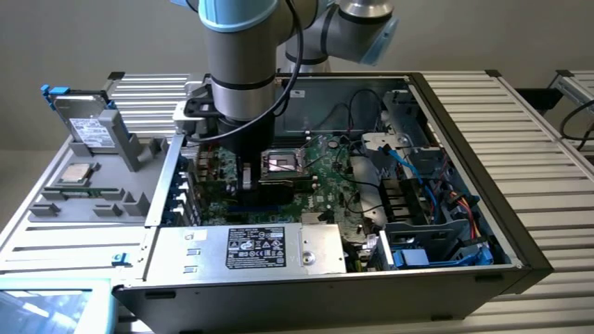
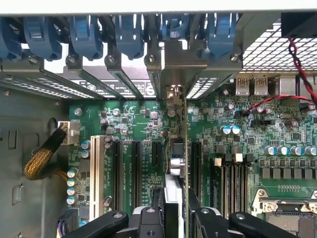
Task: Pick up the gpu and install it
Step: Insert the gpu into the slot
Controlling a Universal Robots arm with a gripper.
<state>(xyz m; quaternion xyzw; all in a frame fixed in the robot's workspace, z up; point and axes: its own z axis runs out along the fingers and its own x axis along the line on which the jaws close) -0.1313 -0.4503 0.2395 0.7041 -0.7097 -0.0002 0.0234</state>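
Observation:
The gpu stands on edge inside the open computer case, over the green motherboard. It runs in line with a black expansion slot, and its silver end bracket sits at the rear slot opening. My gripper is shut on the card's near end, one black finger on each side. In the exterior view the arm reaches straight down into the case, with the gripper low over the board at the exterior view's left. Whether the card's edge is seated in the slot cannot be told.
Blue slot latches line the case's rear wall above the bracket. Other black slots and a white slot lie beside the card. Nearby are the CPU socket, the power supply and cables. A hard drive stands on the grey tray.

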